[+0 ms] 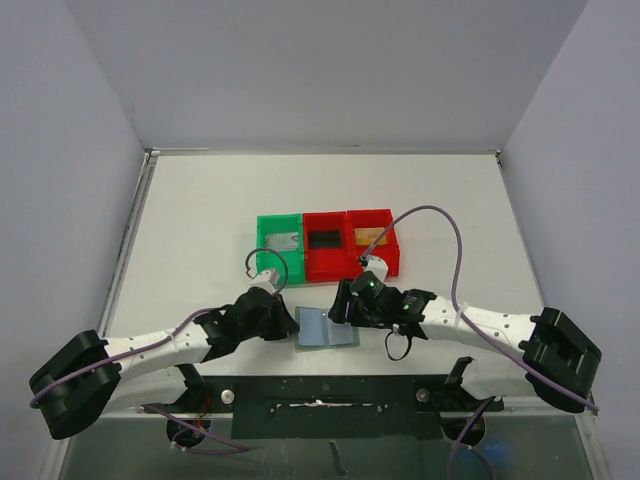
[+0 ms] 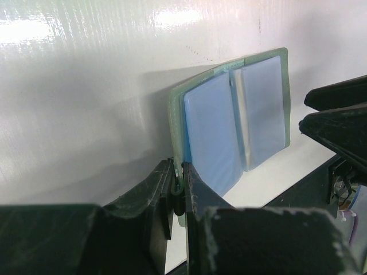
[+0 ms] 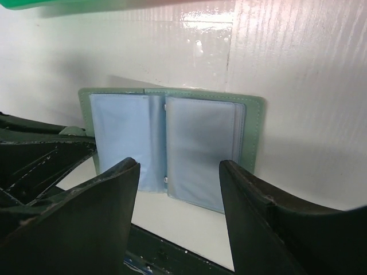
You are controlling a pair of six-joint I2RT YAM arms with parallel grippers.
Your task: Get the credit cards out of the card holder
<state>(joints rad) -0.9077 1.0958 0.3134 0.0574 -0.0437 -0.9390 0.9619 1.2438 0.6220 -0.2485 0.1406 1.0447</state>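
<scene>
Card holder [image 1: 325, 327] is lying open like a book on the bench [image 1: 200, 220], close to the near edge, right between the two arms. Look at it from the wrist views: a pale green cover with a stitched border, two blue-grey plastic sleeve pages inside, and a fold running down the middle. The pages show smooth, glossy plastic, the left one a shade bluer than the right.

Left end effector [image 2: 179, 172] is pinched narrow on the cover's left edge, down near the corner, with the green rim caught between its fingers. Right end effector [image 3: 179, 166] is spread wide, gripping nothing, with its fingers poised over the holder's right-hand page.

Behind the holder there's a row of three bins. A silver-grey card [image 1: 283, 241] is in the green bin [image 1: 262, 240], a black card [image 1: 324, 240] in the middle red bin [image 1: 324, 268], and a gold card [image 1: 370, 236] in the right red bin [image 1: 392, 250].
</scene>
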